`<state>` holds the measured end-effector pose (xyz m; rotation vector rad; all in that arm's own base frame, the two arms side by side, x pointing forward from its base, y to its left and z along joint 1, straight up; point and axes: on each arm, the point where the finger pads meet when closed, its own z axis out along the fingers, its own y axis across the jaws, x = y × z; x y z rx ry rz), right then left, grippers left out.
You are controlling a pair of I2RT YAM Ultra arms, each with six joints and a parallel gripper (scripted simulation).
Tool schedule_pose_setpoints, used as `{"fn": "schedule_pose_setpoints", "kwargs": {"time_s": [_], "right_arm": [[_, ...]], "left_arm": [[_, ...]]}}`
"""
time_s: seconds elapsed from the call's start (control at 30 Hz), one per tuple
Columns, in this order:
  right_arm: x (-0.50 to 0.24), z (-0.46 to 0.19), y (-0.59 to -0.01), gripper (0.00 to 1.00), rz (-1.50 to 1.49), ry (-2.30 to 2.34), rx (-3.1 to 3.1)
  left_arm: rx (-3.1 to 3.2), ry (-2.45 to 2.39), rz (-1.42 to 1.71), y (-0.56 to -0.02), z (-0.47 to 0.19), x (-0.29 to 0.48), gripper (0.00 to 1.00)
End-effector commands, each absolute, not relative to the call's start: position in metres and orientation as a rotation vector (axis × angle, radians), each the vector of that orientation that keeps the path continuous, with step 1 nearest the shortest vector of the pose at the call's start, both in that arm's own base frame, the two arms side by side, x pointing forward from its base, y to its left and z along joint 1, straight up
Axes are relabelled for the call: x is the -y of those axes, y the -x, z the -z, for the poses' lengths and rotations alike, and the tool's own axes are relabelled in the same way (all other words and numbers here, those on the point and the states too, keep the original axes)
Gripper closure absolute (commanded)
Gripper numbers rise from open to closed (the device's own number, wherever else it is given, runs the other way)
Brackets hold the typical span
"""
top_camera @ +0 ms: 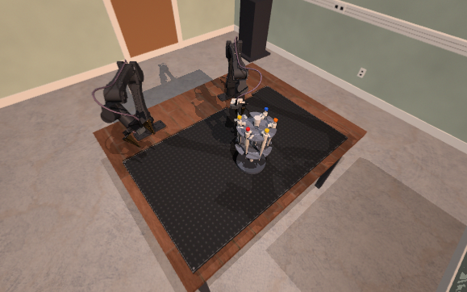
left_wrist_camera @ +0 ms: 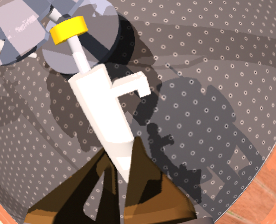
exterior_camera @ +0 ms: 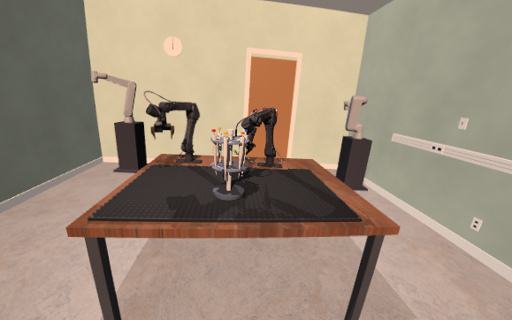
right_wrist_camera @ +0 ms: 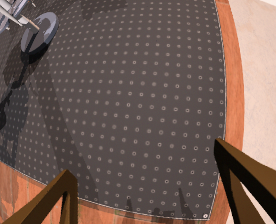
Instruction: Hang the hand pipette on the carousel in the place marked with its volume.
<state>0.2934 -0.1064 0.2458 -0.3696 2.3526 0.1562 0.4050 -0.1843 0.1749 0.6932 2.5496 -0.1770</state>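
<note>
Grasping the yellow-button pipette (exterior_camera: 235,151) (left_wrist_camera: 101,107) in my left gripper (top_camera: 238,108) (exterior_camera: 250,148) (left_wrist_camera: 125,146).
I'm holding it near the carousel (top_camera: 251,164) (exterior_camera: 228,193) (left_wrist_camera: 106,37) (right_wrist_camera: 45,34), toward the counter's (top_camera: 176,109) (exterior_camera: 233,230) arm-side edge; my right gripper (top_camera: 145,139) (exterior_camera: 163,135) (right_wrist_camera: 138,164) is hovering, released, near a corner.
</note>
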Motion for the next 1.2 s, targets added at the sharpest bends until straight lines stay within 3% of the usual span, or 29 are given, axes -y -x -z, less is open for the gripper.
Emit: {"fn": "schedule_pose_setpoints", "kwargs": {"time_s": [0.0,1.17], "right_arm": [[0.109,-0.253,-0.297,0.00,-0.147,0.379,-2.324],[0.109,-0.253,-0.297,0.00,-0.147,0.379,-2.324]], "left_arm": [[-2.450,-0.646,0.219,-0.414,-0.194,0.185,0.88],[-1.945,-0.517,0.343,-0.432,-0.244,0.196,0.88]]}}
